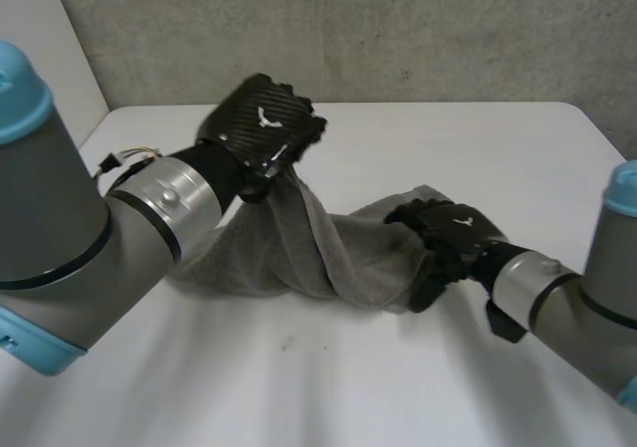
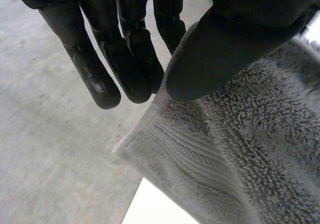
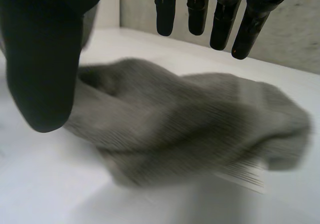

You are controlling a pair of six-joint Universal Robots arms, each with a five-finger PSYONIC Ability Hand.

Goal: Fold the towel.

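Observation:
A grey towel (image 1: pixel 299 253) lies bunched across the middle of the white table (image 1: pixel 498 148). My left hand (image 1: pixel 267 128) is raised above the towel's left part and is shut on an edge of it, so a strip of cloth hangs down from the hand to the heap. In the left wrist view the thumb (image 2: pixel 240 39) pinches the ribbed hem of the towel (image 2: pixel 235 154) against the fingers (image 2: pixel 100 74). My right hand (image 1: pixel 448 236) hovers at the towel's right end. Its fingers (image 3: pixel 220 14) are straight and spread from the thumb (image 3: pixel 45 59), with the towel (image 3: pixel 190 119) under the palm.
A grey wall (image 1: pixel 398 29) runs along the table's far edge and a white panel (image 1: pixel 40 39) stands at the far left. Bare tabletop lies in front of the towel (image 1: pixel 328 367) and behind it.

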